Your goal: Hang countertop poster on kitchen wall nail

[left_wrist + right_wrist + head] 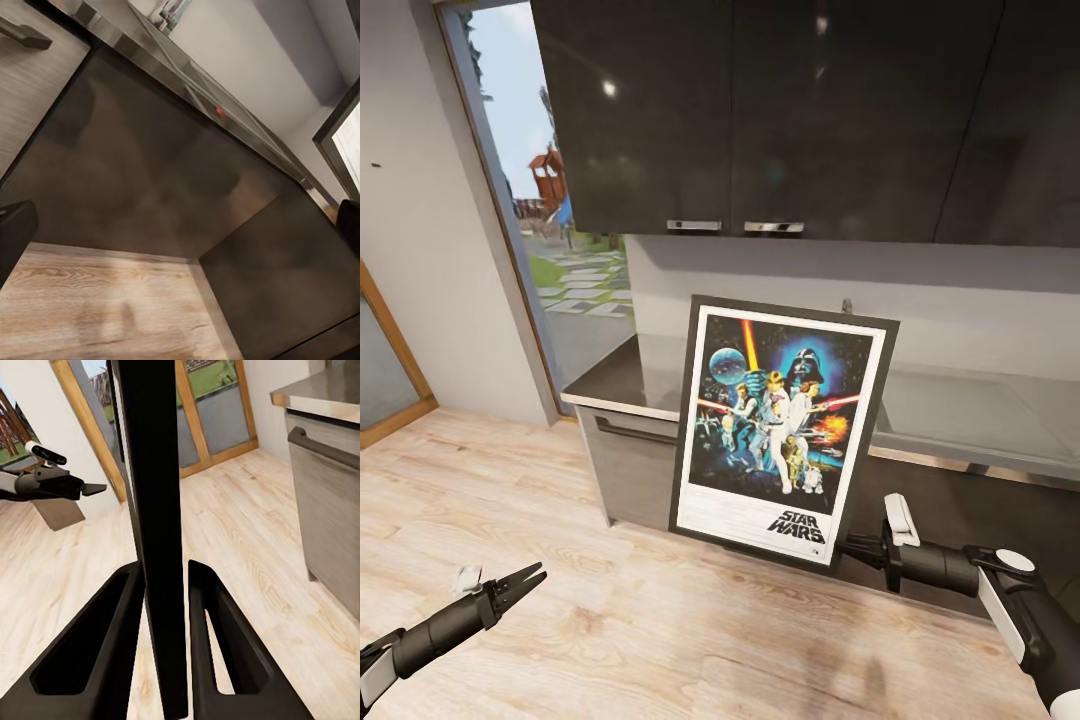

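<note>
The Star Wars poster (780, 430) hangs upright, slightly tilted, in front of the counter and off the floor. My right gripper (855, 547) is shut on its lower right edge. In the right wrist view the black frame edge (157, 510) runs straight up between the two fingers (97, 645). The grey steel countertop (620, 385) lies behind the poster. A tiny dark nail (375, 163) dots the pale wall at far left. My left gripper (535, 575) hovers low over the wooden floor, open and holding nothing, well left of the poster.
Dark wall cabinets (760, 110) hang above the counter, and dark cabinet fronts (150, 165) stand below it. A glass door (560, 250) opens to a garden between the counter and the left wall. Wooden floor (660, 620) spreads in front.
</note>
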